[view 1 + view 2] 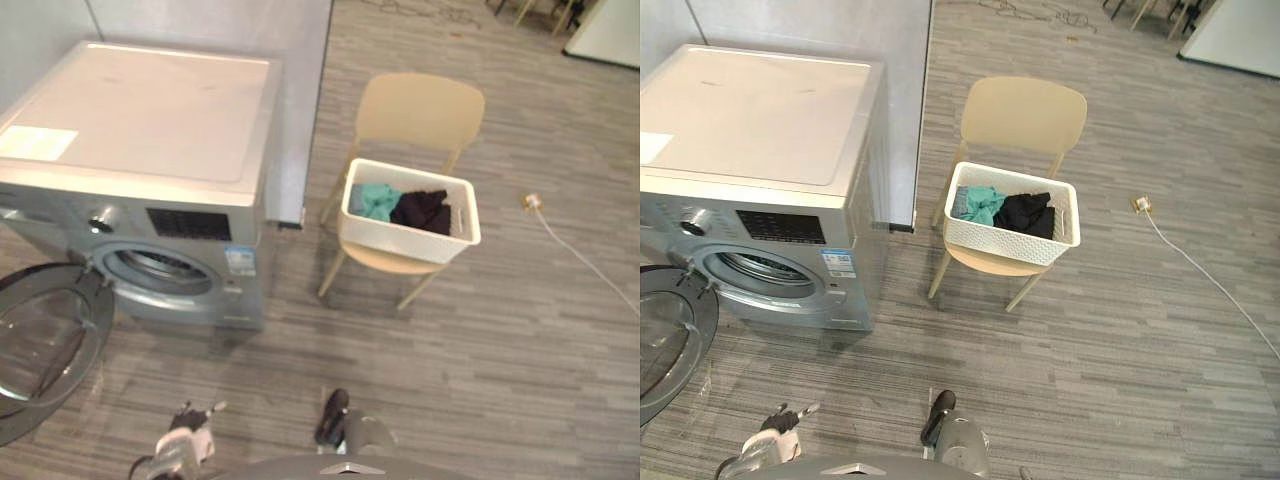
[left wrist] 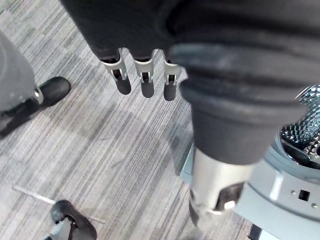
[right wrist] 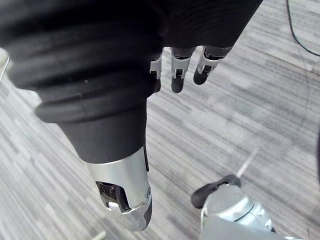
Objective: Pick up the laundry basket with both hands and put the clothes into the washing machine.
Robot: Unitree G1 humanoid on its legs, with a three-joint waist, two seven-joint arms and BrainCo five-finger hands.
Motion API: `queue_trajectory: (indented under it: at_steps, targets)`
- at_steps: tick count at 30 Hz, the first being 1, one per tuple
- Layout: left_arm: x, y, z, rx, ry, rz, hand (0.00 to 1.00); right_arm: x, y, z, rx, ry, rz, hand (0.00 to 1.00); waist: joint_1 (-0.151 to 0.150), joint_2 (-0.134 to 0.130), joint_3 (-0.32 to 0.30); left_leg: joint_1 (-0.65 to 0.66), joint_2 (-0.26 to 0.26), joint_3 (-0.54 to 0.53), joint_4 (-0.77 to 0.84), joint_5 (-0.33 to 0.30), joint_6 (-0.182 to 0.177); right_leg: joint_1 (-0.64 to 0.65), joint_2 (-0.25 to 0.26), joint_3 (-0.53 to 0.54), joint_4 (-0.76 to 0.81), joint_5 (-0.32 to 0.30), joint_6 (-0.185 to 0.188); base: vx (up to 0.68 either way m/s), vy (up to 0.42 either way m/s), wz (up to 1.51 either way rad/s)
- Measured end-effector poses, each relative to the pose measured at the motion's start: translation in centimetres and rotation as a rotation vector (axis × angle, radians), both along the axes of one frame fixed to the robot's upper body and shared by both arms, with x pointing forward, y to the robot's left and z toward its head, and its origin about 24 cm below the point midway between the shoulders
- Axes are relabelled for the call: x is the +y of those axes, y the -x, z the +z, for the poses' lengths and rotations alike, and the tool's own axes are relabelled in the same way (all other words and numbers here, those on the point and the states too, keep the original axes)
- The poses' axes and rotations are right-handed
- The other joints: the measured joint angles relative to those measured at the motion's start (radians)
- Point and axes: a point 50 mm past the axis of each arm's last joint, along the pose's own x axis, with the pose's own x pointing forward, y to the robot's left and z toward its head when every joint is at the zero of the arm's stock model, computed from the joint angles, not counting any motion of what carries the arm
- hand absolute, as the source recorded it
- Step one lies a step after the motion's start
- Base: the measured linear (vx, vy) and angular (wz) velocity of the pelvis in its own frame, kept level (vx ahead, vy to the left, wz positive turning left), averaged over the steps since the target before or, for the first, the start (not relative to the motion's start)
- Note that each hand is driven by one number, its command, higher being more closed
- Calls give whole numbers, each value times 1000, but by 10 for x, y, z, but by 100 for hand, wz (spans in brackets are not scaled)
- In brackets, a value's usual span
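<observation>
**Q:** Where is the basket?
**A:** Basket [image 1: 400, 236], white, rests on the seat of the chair [image 1: 420, 105] and covers most of it. The chair stands on the floor [image 1: 500, 350], to the right of the washer [image 1: 150, 150] and apart from it.

**Q:** And the clothes?
**A:** Both lie in the basket. Teal cloth [image 1: 375, 200] is at its left end. Black cloth [image 1: 422, 210] touches it and reaches towards the right end.

**Q:** How does the washer stand?
**A:** Front-loader, round door [image 1: 40, 340] swung wide open to the left, drum mouth exposed.

**Q:** The left hand?
**A:** Left hand [image 2: 146, 77] hangs over the floor just beside the washer's front. Fingers are straight, the thumb is apart from them, and nothing is held.

**Q:** The right hand?
**A:** Right hand [image 3: 177, 70] hangs over the floor, fingers straight and spread from the thumb, likewise holding nothing. Both hands are well apart from the basket.

**Q:** Anything else?
**A:** A white cable [image 1: 580, 250] with a plug lies across the floor, to the right of the chair.
</observation>
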Motion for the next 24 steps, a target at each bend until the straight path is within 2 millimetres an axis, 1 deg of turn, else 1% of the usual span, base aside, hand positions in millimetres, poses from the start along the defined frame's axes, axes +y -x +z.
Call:
queue_trajectory:
  at_steps: [1,2,3,4,5,6,7,8,9,10,11,12,13,14,15,16,17,18,19,20,21,22,23,24]
  targets:
    - [0,0,0,-2,6,27,0,1,2,-1,6,-9,-23,0,0,13,8,6,10,1,1,9,10,4,6,-2,11,-19,4,30,-155,4]
    - [2,4,-1,-2,13,79,0,2,4,-2,10,-18,-43,0,-3,21,4,9,50,-4,31,13,16,11,22,-15,34,-53,0,49,-194,4]
    - [5,4,0,-11,15,118,0,7,5,-3,9,-30,-46,0,-3,42,10,0,119,-6,116,11,21,19,44,-27,49,-89,-9,66,-216,-1]
    - [6,4,0,-12,13,135,0,9,4,-3,4,-34,-51,0,0,48,14,-3,154,-5,167,14,35,29,56,-28,48,-101,-14,102,-242,-20]
    - [7,8,-1,-3,13,163,0,12,0,-4,-10,-41,-54,0,15,57,20,-15,239,-4,305,37,150,51,85,-20,42,-120,-25,116,-254,-35]
    - [5,10,-1,2,18,161,0,12,-6,-3,-22,-34,-18,0,28,60,29,-43,312,-41,446,91,259,85,107,-5,23,-132,-32,116,-258,-36]
    - [0,10,-2,4,30,159,0,11,-11,-2,-33,-22,11,0,33,55,37,-68,330,-78,522,77,257,100,112,5,12,-134,-33,101,-252,-34]
    - [-11,11,-3,-2,39,137,0,9,-25,1,-55,-1,69,0,41,61,36,-134,307,-176,624,20,212,130,119,24,-20,-134,-33,64,-168,-36]
    - [-18,5,-2,-21,52,111,0,5,-39,4,-83,27,112,0,50,63,35,-207,237,-283,664,-35,170,152,125,43,-56,-132,-30,53,-160,-53]
    - [-22,1,-1,-32,56,85,0,5,-58,6,-115,36,162,0,56,63,35,-265,156,-357,647,-76,145,175,140,64,-104,-124,-17,21,-81,-45]
    - [-22,1,-1,-34,55,82,0,5,-62,7,-123,38,173,0,59,63,35,-275,139,-364,638,-84,144,180,145,68,-116,-122,-15,51,-76,-68]
    - [-21,0,0,-41,55,84,0,9,-82,12,-172,55,234,0,77,63,36,-311,73,-378,586,-125,138,201,172,99,-170,-115,-7,85,-46,-80]
    - [-21,-1,0,-45,55,77,0,10,-99,17,-219,78,288,0,90,63,36,-360,-14,-445,502,-155,116,204,187,126,-199,-101,1,98,-27,-89]
    - [-22,-2,0,-46,52,66,0,11,-109,21,-243,87,327,0,97,63,36,-384,-59,-492,460,-165,106,204,193,139,-207,-95,-1,89,-3,-84]
    - [-22,-2,0,-46,52,57,0,13,-121,24,-273,93,358,0,112,67,38,-410,-148,-609,341,-164,108,213,202,152,-219,-75,0,94,41,-95]
    - [-22,-1,0,-39,46,45,0,15,-127,26,-280,99,396,0,129,76,33,-407,-211,-738,220,-148,119,220,226,189,-226,-67,1,96,53,-107]
    - [-23,3,-1,-29,47,46,0,18,-133,27,-292,99,421,0,139,82,30,-406,-222,-782,184,-135,132,222,240,204,-226,-60,3,130,86,-130]
    - [-21,9,-3,-17,51,65,0,23,-137,27,-301,92,446,0,156,85,26,-382,-231,-807,177,-93,196,235,256,248,-225,-57,4,131,69,-109]
    - [-20,9,-3,-18,46,62,0,32,-141,28,-315,90,481,0,163,61,22,-355,-239,-780,148,-102,196,249,252,282,-221,-57,10,188,81,-86]
    - [-18,11,-3,-13,44,63,0,35,-141,28,-319,88,487,0,158,48,14,-345,-244,-769,135,-106,196,245,244,285,-209,-64,13,214,73,-35]
    - [-16,9,-2,-18,34,52,0,39,-138,26,-313,76,494,0,152,28,3,-329,-253,-755,119,-116,192,225,226,289,-164,-90,19,259,96,-25]
    - [-15,5,-1,-26,28,43,0,42,-133,24,-309,59,504,0,158,19,-2,-314,-256,-731,110,-130,187,185,206,305,-74,-119,50,220,83,-32]
    - [-15,2,0,-32,25,33,0,43,-133,24,-312,53,513,0,159,10,-5,-308,-260,-727,104,-135,189,152,195,313,-3,-133,72,204,71,-38]
    - [-13,3,0,-27,14,6,0,48,-134,23,-318,42,538,0,159,4,-1,-290,-260,-709,103,-140,195,74,164,334,177,-149,119,145,33,-26]
